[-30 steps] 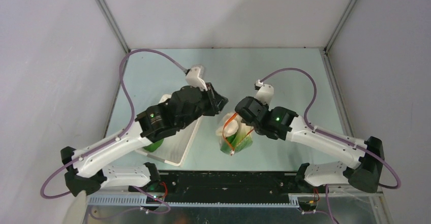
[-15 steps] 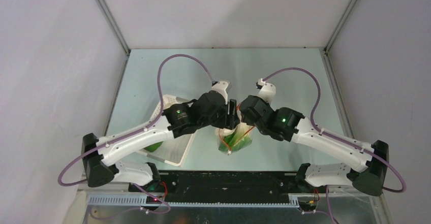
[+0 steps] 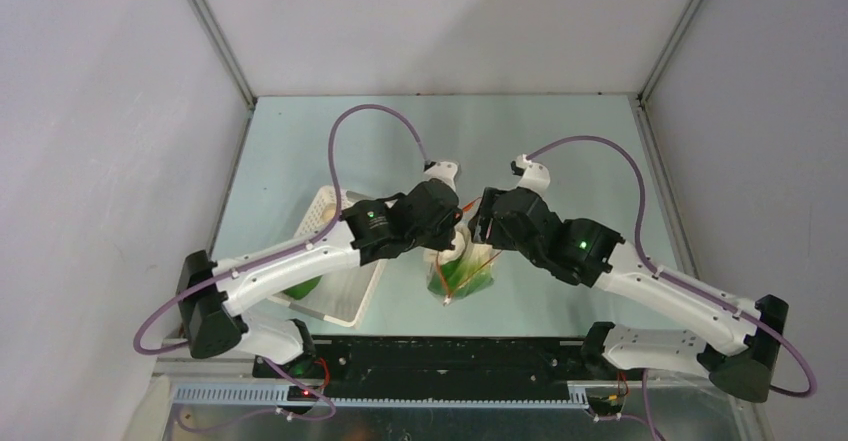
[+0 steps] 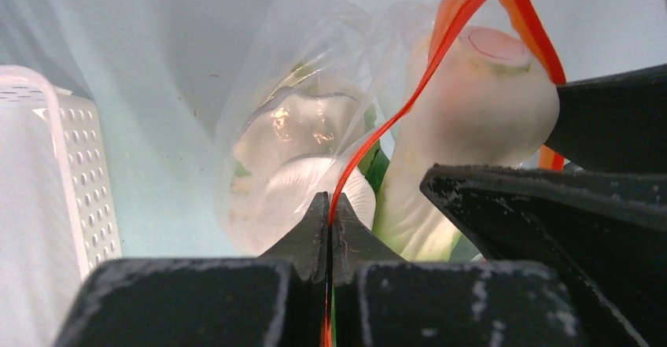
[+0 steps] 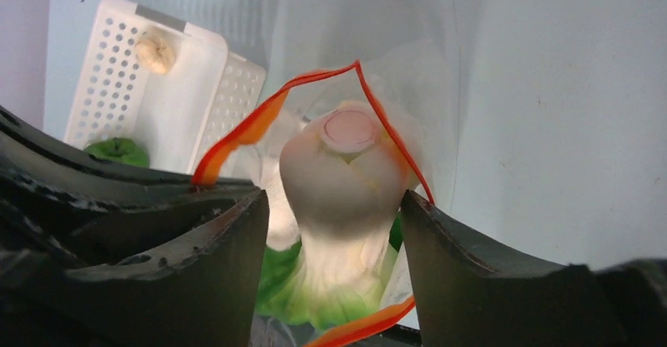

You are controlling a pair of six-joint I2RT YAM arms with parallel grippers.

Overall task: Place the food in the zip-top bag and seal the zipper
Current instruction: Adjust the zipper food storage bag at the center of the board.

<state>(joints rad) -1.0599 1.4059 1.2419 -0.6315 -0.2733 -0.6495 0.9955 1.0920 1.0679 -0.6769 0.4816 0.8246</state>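
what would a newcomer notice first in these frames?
The red-orange zipper, pinched in the shut left gripper in the middle of the scene. Next to it, a fat white bok choy stalk sticks out of the clear bag, between the fingers of the open right gripper. To the left sits a white basket holding a mushroom.

I have both arms stretched forward and bent inward so the wrists nearly meet, nosed down, my left tool (image 4: 329,205) pinched fully shut on the zipper (image 4: 377,132), my right tool (image 5: 334,205) with jaws wide apart.
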